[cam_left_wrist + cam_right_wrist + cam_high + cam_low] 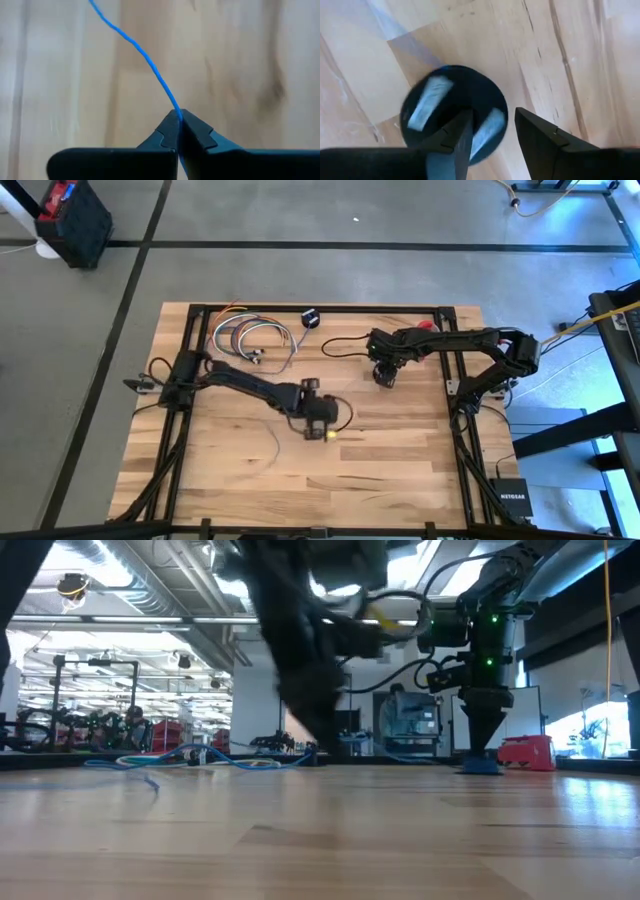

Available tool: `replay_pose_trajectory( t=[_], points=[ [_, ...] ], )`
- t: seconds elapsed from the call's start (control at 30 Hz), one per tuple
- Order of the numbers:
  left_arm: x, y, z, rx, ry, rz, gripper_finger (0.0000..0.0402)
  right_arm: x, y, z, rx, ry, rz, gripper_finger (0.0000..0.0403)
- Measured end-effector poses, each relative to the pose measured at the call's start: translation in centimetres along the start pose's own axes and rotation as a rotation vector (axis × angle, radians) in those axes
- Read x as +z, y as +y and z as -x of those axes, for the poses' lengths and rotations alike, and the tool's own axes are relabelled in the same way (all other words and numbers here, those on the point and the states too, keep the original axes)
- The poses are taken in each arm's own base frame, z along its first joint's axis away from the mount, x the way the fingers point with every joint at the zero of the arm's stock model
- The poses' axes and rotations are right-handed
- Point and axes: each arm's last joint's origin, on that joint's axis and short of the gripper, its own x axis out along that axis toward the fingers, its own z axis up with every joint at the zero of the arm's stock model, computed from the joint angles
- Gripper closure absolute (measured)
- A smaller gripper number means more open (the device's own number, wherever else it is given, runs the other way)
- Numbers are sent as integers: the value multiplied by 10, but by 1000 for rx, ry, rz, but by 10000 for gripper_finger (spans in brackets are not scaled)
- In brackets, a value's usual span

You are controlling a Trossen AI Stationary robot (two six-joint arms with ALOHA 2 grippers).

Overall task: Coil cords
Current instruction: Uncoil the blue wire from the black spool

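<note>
A thin blue cord (145,57) runs over the wooden table (400,470), and my left gripper (178,116) is shut on it near the table's middle (322,430). A stretch of thin cord (275,442) lies on the wood left of that gripper. A bundle of looped cords (250,335) rests at the far left. A black round puck (452,110) lies on the wood under my right gripper (492,132), which stands open right of centre (383,375). Another black puck (311,318) sits by the far edge. My left gripper pinches one strand of the blue cord (174,107) between its two fingertips, at their free ends. The fingers slant downward. From the tips the cord runs away in a gentle wave, not drawn taut. My right gripper points down from above. One finger (460,135) stands over the puck's middle, the other (540,135) beyond its rim with bare wood between. Whether a finger touches the puck, I cannot tell.
A black frame (320,308) runs around the table's far and side edges. A red object (525,752) stands on the table near my right arm. Bare wood stretches along the near side (300,490).
</note>
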Motion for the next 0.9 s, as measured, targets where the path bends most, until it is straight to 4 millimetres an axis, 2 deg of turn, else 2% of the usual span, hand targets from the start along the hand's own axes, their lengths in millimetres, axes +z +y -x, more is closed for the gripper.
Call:
replay_pose_trajectory(
  t=[0.17,0.37,0.73,0.9],
  points=[
    [-29,-21,27,11,116,-79,401,0,0,0,0,-1,-16,251],
    [-88,-36,56,27,190,-21,401,0,0,1,4,2,-25,251],
    [-205,-39,114,42,222,235,401,0,0,1,5,-2,-26,251],
    [-246,-36,132,43,310,362,401,0,0,1,5,1,-26,251]
  ],
)
